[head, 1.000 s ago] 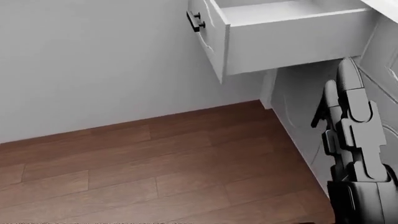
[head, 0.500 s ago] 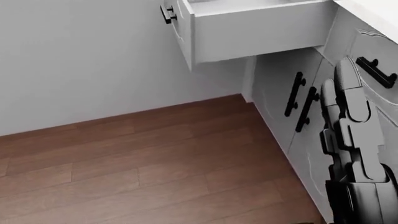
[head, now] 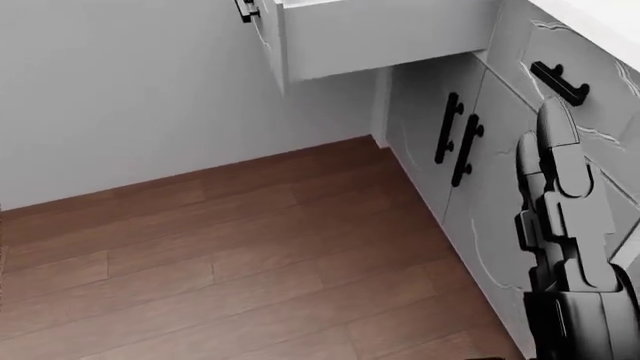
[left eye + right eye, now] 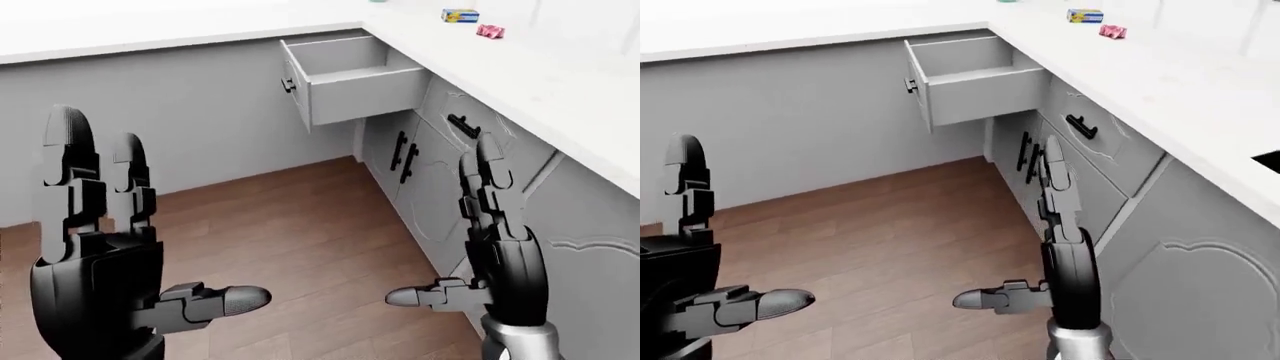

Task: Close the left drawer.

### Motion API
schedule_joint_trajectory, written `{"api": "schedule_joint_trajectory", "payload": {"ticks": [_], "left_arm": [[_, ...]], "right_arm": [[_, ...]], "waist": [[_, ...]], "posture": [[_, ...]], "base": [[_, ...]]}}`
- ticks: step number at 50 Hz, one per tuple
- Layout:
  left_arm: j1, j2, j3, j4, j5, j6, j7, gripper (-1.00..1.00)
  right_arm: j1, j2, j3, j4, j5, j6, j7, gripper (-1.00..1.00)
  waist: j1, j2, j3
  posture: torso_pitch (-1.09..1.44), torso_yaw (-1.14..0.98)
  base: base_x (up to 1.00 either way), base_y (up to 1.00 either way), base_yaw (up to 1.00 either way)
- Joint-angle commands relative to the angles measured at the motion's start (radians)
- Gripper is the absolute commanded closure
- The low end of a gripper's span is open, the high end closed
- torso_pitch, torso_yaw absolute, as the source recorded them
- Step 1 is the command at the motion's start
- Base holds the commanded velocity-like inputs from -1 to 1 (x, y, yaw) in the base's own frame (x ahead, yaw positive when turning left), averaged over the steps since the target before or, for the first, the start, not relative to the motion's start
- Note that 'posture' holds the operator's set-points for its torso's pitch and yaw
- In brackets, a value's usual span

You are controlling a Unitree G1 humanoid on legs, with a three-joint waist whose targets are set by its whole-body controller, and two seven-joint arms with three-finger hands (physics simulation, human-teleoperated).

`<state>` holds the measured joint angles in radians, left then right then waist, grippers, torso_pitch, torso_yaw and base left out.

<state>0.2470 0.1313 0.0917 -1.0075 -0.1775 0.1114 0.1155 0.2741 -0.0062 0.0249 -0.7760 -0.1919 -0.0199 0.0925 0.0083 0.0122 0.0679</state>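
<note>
The grey drawer stands pulled out from the cabinet corner at the top of the left-eye view, its black handle on the face turned left. It looks empty inside. My left hand is raised at the lower left, open, fingers upright and thumb out. At the lower right my right hand is open too, well below the drawer and not touching it. In the head view the drawer's side and my right hand show.
Grey cabinet doors with black handles run down the right under a white counter. A closed drawer with a black pull sits to the right of the open one. Small packets lie on the counter. Wooden floor spans the middle.
The whole head view has shifted: drawer and cabinets slid left and up, so the camera turned right. More cabinet doors and handles came into view. My right hand keeps its pose.
</note>
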Motion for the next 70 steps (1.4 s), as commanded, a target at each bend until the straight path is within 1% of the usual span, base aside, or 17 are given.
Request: {"api": "schedule_joint_trajectory", "payload": {"ticks": [1, 4, 6, 7, 14, 18, 27, 30, 39, 43, 44, 47, 52, 56, 57, 65, 70], "left_arm": [[-0.009, 0.005, 0.012, -0.039, 0.003, -0.032, 0.001, -1.00], [-0.008, 0.004, 0.012, -0.039, 0.004, -0.035, -0.001, -1.00], [-0.007, 0.002, 0.011, -0.039, 0.005, -0.034, -0.001, -1.00], [-0.007, 0.002, 0.012, -0.040, 0.006, -0.033, -0.002, -1.00], [-0.009, -0.004, 0.013, -0.040, 0.009, -0.031, -0.006, -1.00], [-0.009, -0.006, 0.014, -0.040, 0.010, -0.030, -0.008, -1.00], [-0.013, -0.002, 0.012, -0.040, 0.010, -0.026, -0.004, -1.00], [-0.013, -0.001, 0.012, -0.039, 0.008, -0.026, -0.002, -1.00], [-0.015, 0.001, 0.014, -0.040, 0.004, -0.026, -0.003, -1.00], [-0.014, 0.000, 0.015, -0.040, 0.004, -0.027, -0.005, -1.00], [-0.013, -0.001, 0.014, -0.040, 0.004, -0.028, -0.005, -1.00], [-0.011, -0.004, 0.011, -0.040, 0.009, -0.030, -0.007, -1.00], [-0.010, -0.006, 0.012, -0.040, 0.010, -0.031, -0.010, -1.00], [-0.011, -0.006, 0.013, -0.040, 0.011, -0.030, -0.008, -1.00], [-0.011, -0.006, 0.012, -0.040, 0.011, -0.030, -0.008, -1.00], [-0.011, -0.002, 0.011, -0.039, 0.011, -0.030, -0.002, -1.00], [-0.014, -0.002, 0.008, -0.040, 0.012, -0.026, -0.002, -1.00]], "right_arm": [[-0.013, 0.002, 0.009, -0.042, 0.002, -0.032, -0.001, -1.00], [-0.013, 0.002, 0.008, -0.041, 0.003, -0.034, -0.002, -1.00], [-0.012, 0.002, 0.008, -0.040, 0.003, -0.035, -0.001, -1.00], [-0.011, 0.002, 0.008, -0.039, 0.003, -0.036, -0.002, -1.00], [-0.013, 0.002, 0.007, -0.037, 0.002, -0.036, -0.003, -1.00], [-0.013, 0.003, 0.005, -0.040, 0.003, -0.035, -0.004, -1.00], [-0.015, 0.003, 0.003, -0.043, 0.004, -0.030, -0.003, -1.00], [-0.014, 0.003, 0.003, -0.042, 0.004, -0.032, -0.002, -1.00], [-0.013, 0.002, 0.005, -0.042, 0.001, -0.031, -0.002, -1.00], [-0.012, 0.002, 0.004, -0.041, 0.001, -0.032, -0.002, -1.00], [-0.012, 0.003, 0.004, -0.041, 0.002, -0.032, -0.002, -1.00], [-0.011, 0.003, 0.004, -0.041, -0.001, -0.033, -0.001, -1.00], [-0.009, 0.003, 0.005, -0.039, -0.003, -0.038, -0.001, -1.00], [-0.011, 0.003, 0.004, -0.039, -0.002, -0.036, -0.002, -1.00], [-0.010, 0.003, 0.004, -0.039, 0.000, -0.036, -0.002, -1.00], [-0.013, 0.003, 0.005, -0.042, -0.003, -0.032, -0.001, -1.00], [-0.017, 0.003, 0.004, -0.040, -0.002, -0.028, -0.001, -1.00]], "waist": [[0.003, -0.001, -0.007], [0.003, 0.034, -0.006], [0.007, 0.088, -0.019], [0.015, 0.052, -0.001], [0.003, 0.017, -0.020], [0.006, -0.071, -0.034], [-0.010, 0.009, 0.007], [-0.012, 0.078, -0.016], [0.006, 0.012, -0.013], [0.008, -0.078, -0.035], [-0.005, -0.043, -0.025], [-0.013, -0.051, -0.019], [-0.014, -0.009, -0.006], [-0.018, 0.082, -0.031], [-0.001, 0.054, -0.026], [0.010, 0.014, -0.014], [0.012, -0.066, -0.044]], "posture": [[0.00, 0.00], [0.00, 0.00], [0.00, 0.00], [0.00, 0.00], [0.00, 0.00], [0.00, 0.00], [0.00, 0.00], [0.00, 0.00], [0.00, 0.00], [0.00, 0.00], [0.00, 0.00], [0.00, 0.00], [0.00, 0.00], [0.00, 0.00], [0.00, 0.00], [0.00, 0.00], [0.00, 0.00]], "base": [[0.12, 0.00, 0.00], [0.13, 0.00, 0.00], [0.12, 0.00, 0.00], [0.12, 0.00, 0.00], [0.12, 0.00, 0.00], [0.12, 0.00, 0.00], [0.20, 0.00, 0.00], [0.24, 0.00, 0.00], [0.24, 0.00, 0.00], [0.23, 0.00, 0.00], [0.24, 0.00, 0.00], [0.24, 0.00, 0.00], [0.24, 0.00, 0.00], [0.24, 0.00, 0.00], [0.23, 0.00, 0.00], [0.24, 0.00, 0.00], [0.24, 0.00, 0.00]]}}
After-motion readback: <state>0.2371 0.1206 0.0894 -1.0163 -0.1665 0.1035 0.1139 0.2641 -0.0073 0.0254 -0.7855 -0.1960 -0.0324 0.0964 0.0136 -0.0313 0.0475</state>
